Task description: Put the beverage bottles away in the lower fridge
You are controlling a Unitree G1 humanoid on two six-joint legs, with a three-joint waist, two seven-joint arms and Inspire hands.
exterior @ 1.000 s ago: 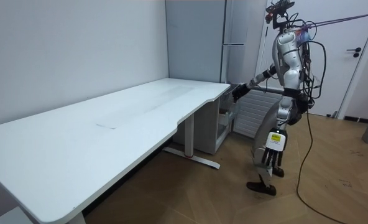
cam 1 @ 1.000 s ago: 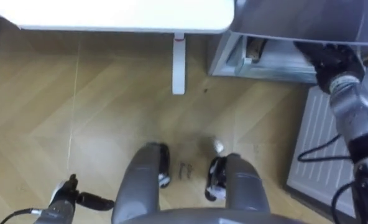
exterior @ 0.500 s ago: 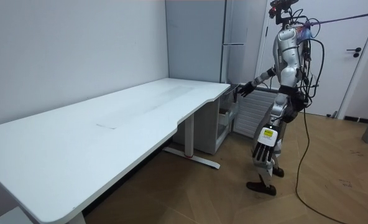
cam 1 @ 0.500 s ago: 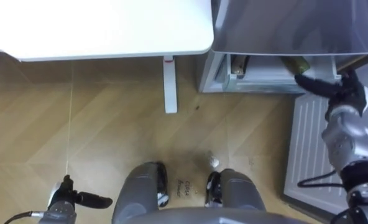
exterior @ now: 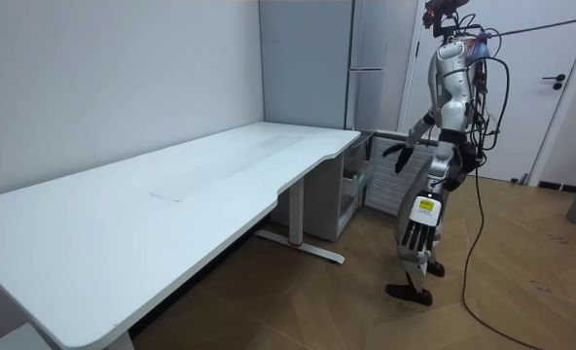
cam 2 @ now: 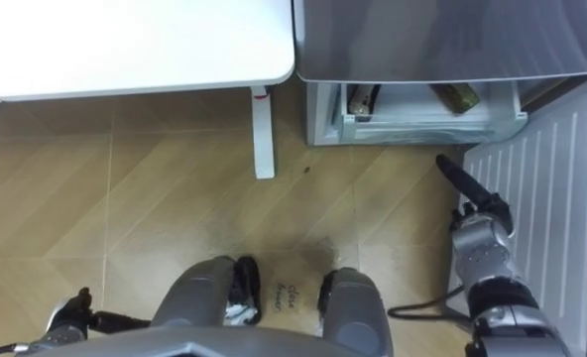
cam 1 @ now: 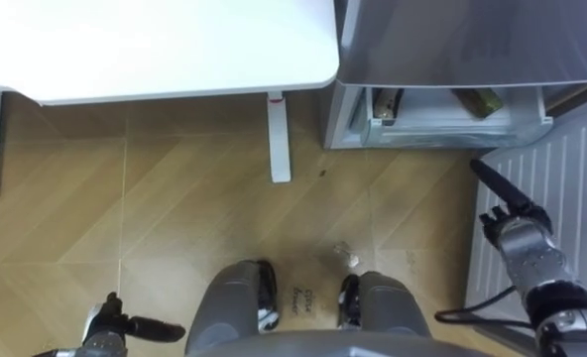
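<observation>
Two objects lie in the tray of the open lower fridge (cam 1: pixel 442 134): a dark one (cam 1: pixel 386 102) toward its left end and a greenish one (cam 1: pixel 482 99) toward its right. They are probably the drinks, though what they are cannot be told for sure. The door (cam 1: pixel 571 178), ribbed inner face up, stands swung wide on the robot's right, well clear of the tray. The right hand (cam 1: pixel 512 210) hovers between tray and door. Its fingers are straight and point toward the fridge, and it touches neither and holds nothing. The left hand (cam 1: pixel 125 322) hangs low at the robot's left side, fingers likewise straight, also with nothing in it. The desk (cam 1: pixel 155 40) ends just beside the fridge on the robot's left. In the room view the robot stands upright before the fridge, at the desk's far end. Judged step: with no drink in either hand and the objects already lying in the tray, the placing appears done or between items. Next move, as a judgement: if more drinks remain, the robot must turn away to fetch one. If not, the right hand must reach the door's free edge and swing it across, keeping the arm out of the closing gap.
</observation>
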